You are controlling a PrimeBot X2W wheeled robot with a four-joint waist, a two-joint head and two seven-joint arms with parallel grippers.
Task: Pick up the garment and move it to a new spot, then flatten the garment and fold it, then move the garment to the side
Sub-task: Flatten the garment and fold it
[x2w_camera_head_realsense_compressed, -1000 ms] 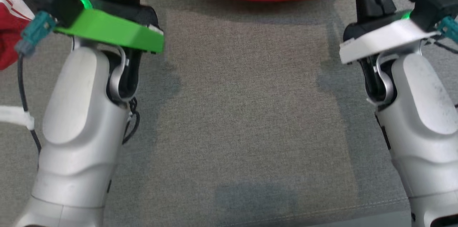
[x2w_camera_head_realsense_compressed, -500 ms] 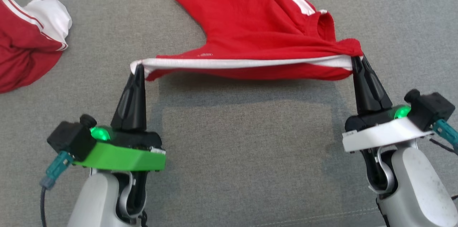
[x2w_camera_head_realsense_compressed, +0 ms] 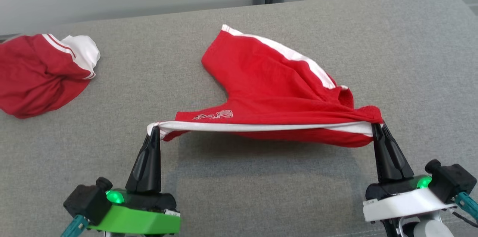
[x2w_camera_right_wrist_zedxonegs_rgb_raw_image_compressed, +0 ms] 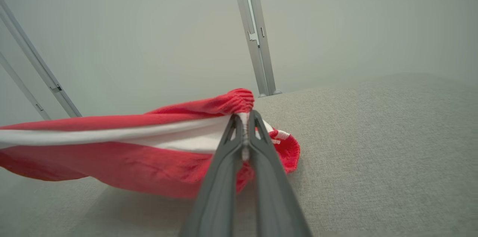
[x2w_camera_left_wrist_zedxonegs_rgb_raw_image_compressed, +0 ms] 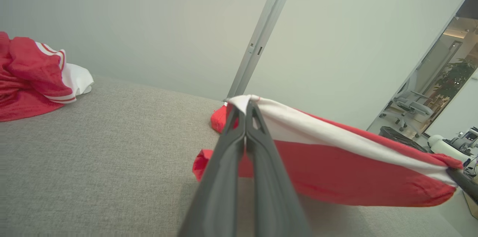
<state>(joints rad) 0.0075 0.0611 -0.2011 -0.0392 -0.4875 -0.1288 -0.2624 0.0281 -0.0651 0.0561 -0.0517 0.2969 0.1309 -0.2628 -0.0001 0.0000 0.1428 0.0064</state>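
red garment, soft, creased, white-banded edge taut

Matt red cloth garment

Two red-and-white cloth garments: a stretched garment between left tool and right tool, a crumpled garment well beyond the left tool's left. Two dark tools.

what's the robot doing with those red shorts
The left gripper and the right gripper are each shut on one end of the white-banded edge of the red garment, holding it taut above the grey fabric surface. The rest trails on the surface behind. A second red-and-white garment lies crumpled at the left, untouched.
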